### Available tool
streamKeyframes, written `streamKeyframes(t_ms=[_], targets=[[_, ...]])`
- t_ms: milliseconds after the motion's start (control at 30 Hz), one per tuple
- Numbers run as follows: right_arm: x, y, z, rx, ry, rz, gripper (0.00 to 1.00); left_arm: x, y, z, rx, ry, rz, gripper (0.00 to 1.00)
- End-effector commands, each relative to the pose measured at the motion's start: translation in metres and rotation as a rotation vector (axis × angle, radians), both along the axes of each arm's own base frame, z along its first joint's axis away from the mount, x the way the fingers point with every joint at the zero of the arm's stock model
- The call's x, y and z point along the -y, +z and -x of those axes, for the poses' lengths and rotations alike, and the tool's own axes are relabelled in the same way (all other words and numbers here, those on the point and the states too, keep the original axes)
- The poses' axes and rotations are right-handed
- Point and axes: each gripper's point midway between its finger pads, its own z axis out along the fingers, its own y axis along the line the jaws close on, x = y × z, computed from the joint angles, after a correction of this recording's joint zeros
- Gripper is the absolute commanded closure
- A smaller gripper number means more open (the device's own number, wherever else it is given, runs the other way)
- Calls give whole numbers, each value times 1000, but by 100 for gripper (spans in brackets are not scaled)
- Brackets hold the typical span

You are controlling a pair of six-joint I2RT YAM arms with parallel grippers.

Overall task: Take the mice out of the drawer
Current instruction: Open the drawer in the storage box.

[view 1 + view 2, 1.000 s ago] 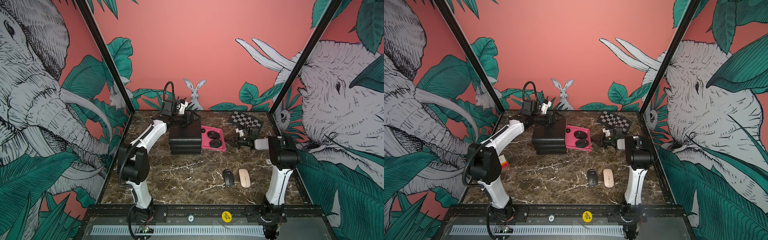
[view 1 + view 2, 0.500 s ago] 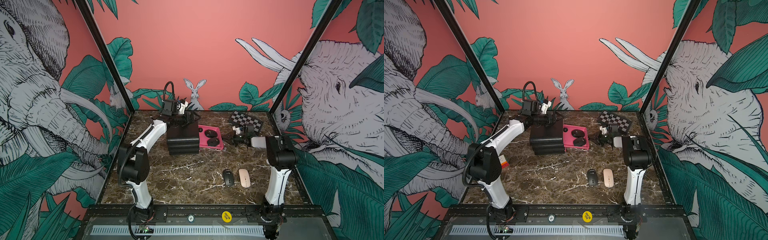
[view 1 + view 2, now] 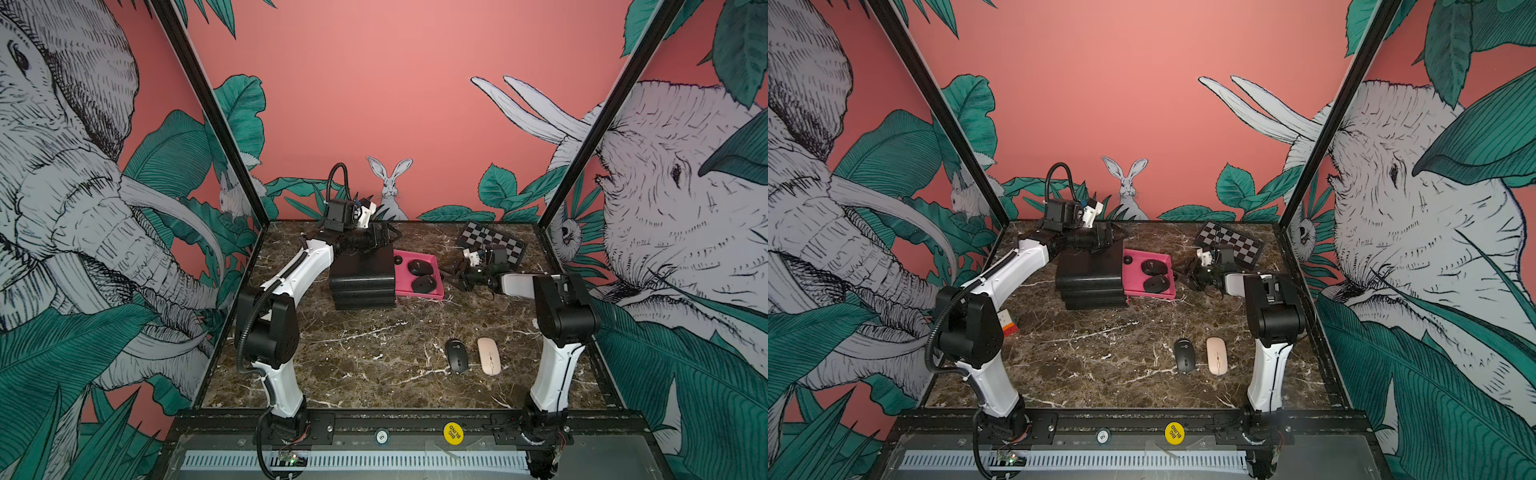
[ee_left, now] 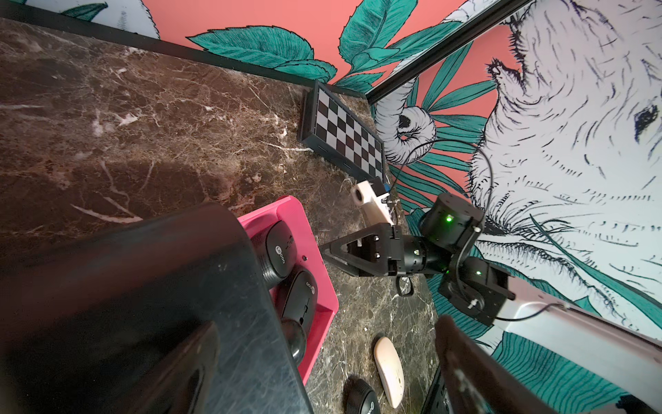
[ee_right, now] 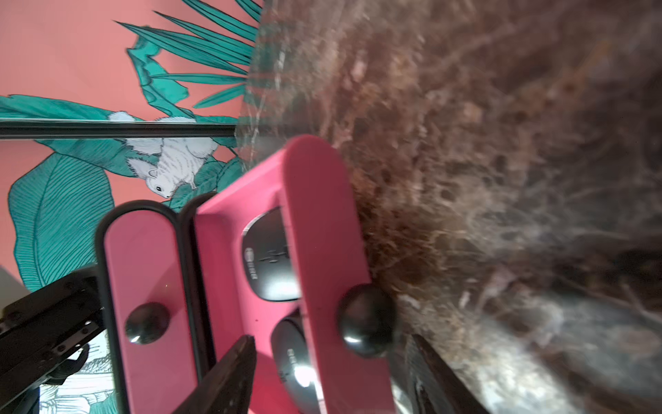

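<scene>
The right gripper (image 3: pixel 449 278) is gaping empty around the pink drawer (image 3: pixel 417 296) knob near one o'clock; two black mice (image 3: pixel 423 284) are lying inside; the left gripper (image 3: pixel 384 237) is spreading empty atop the black cabinet (image 3: pixel 361 274); a black mouse (image 3: pixel 456 355) and cream mouse (image 3: pixel 488 355) are resting at five o'clock.

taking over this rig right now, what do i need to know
Right gripper: jaws open either side of the knob of the pink drawer, holding nothing.
Left gripper: jaws apart, on top of the black cabinet.
Done: drawer is out; one black mouse and the pink-cream mouse lie on the table.
Left: two black mice sit in the drawer, to be lifted out.
</scene>
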Motion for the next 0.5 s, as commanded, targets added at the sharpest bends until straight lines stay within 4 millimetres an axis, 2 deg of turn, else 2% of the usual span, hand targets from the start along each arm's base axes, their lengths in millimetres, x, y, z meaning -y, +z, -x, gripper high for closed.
streamKeyframes(t_ms=[0,100,200,233,267,333,367,467], targets=[[10,34,-11,110,-25,59,31,-6,-51,12,-171,20,-63,4],[19,48,-14,142,-36,152,27,-5,-50,12,-167,16,-63,4],[29,66,-10,173,-24,339,24,-6,-50,13,-162,14,-66,4],[31,80,-12,204,-22,421,21,-6,-48,12,-157,16,-66,4],[32,84,-8,204,-7,500,12,-7,-47,12,-152,18,-67,4],[28,95,-5,239,14,602,8,-8,-44,12,-140,22,-67,4],[23,100,-5,265,22,635,1,-8,-42,12,-132,25,-67,4],[4,106,-3,328,65,731,1,-7,-38,12,-124,22,-61,4]])
